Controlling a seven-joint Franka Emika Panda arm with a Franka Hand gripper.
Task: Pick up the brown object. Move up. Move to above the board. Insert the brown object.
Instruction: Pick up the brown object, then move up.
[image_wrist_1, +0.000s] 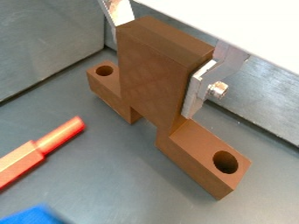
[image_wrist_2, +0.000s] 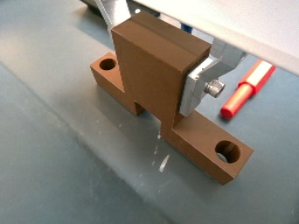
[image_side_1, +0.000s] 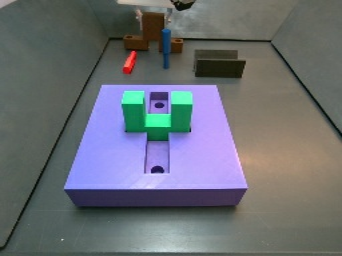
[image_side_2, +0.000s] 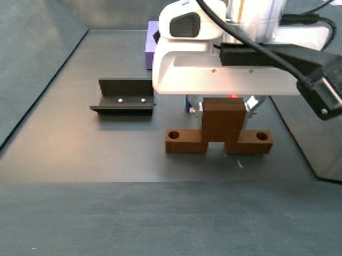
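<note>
Gripper: the gripper (image_wrist_2: 158, 66) is standing low over the worktop (image_wrist_2: 70, 166) at the far end from the board, its silver fingers (image_wrist_2: 201, 80) pressing flat against the upright block of the brown object (image_wrist_2: 152, 74), jaws narrowed onto it.
Brown object: in both wrist views it is sitting on the worktop, its low bar running out on either side of the upright, one round hole showing near each end (image_wrist_1: 225, 161).
Contact: in a side view the brown object (image_side_2: 221, 135) is resting on the grey worktop right under the gripper (image_side_2: 225, 105); whether it is lifting at all is hard to say from here.
Red stick: a small red stick (image_wrist_1: 35, 150) is lying near the brown object, apart from it.
Board: in a side view the violet-blue board (image_side_1: 120, 165) is lying well apart from the gripper (image_side_1: 156, 18), carrying the green U-shaped block (image_side_1: 156, 112) over its groove.
Fixture: the dark fixture (image_side_2: 123, 97) is standing near the brown object, not touching.
</note>
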